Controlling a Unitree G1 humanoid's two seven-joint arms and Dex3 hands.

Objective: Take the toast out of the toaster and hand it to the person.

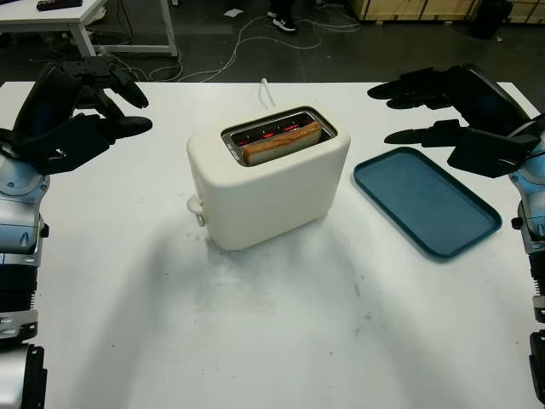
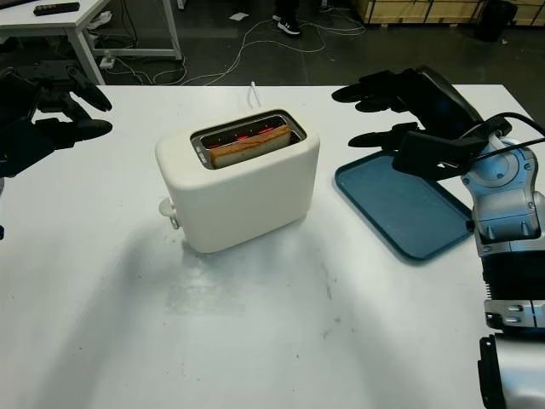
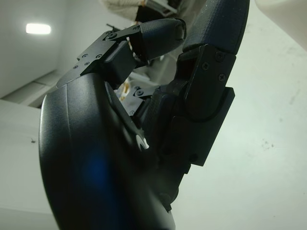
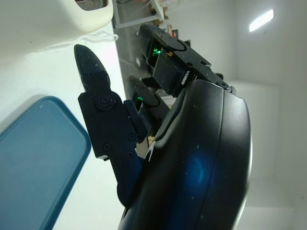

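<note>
Sitting in unmarked toaster (image 1: 268, 183): toast (image 1: 282, 142).

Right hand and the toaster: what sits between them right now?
Only bare table separates the open right hand from the toaster, per the left eye view; the blue tray lies nearer, beneath the hand.

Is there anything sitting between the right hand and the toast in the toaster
Nothing visible does. The right hand is open above the far end of the blue tray, and only bare table separates it from the toaster, where the toast sticks up.
</note>
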